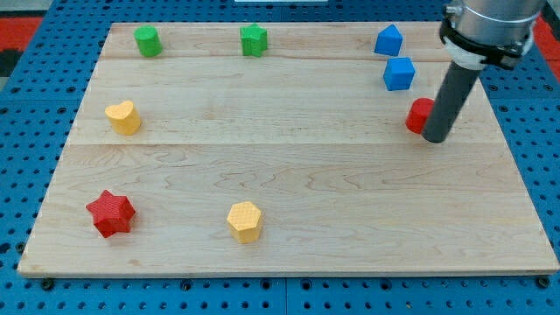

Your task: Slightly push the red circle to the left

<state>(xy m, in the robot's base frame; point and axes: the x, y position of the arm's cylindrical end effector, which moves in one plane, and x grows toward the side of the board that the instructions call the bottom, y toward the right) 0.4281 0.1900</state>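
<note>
1 red circle point(419, 115) apparently touching my tip point(435, 138), view's left.

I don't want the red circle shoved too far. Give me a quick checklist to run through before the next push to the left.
1. My tip sits on the view's right side of the red circle: ok.
2. Tip touching the circle: looks so, cannot tell for sure.
3. Board to the circle's left free of blocks: ok.
4. Blue cube above stays out of the path: ok.
5. Circle's full outline visible: not ok, the rod hides part.
</note>
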